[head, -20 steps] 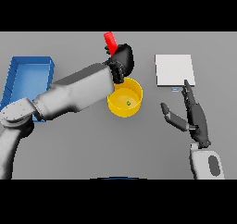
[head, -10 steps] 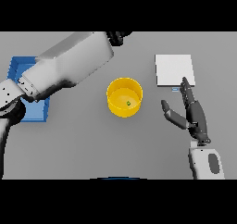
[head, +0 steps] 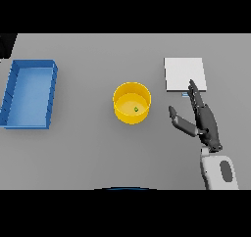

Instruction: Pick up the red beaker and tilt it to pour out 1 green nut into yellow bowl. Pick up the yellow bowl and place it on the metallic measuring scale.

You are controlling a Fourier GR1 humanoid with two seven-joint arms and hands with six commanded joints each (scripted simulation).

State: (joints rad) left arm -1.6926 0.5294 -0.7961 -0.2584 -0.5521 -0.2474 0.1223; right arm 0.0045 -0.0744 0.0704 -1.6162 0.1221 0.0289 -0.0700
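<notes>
Yellow bowl (head: 132, 103) sits mid-bench (head: 88, 148) with one green nut (head: 136, 109) inside; metallic measuring scale (head: 184, 74) is to its right, apart, no readable writing on it. Right robot hand (head: 203, 119) is just below the scale, fingers straight, thumb spread toward the bowl, holding nothing. Blue tray (head: 29, 93) at far left.

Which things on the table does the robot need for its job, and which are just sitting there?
Needed:
yellow bowl
green nut, lying inside the bowl
metallic measuring scale
right robot hand, open beside the bowl

Just sitting there:
blue tray, at the table's left
</notes>
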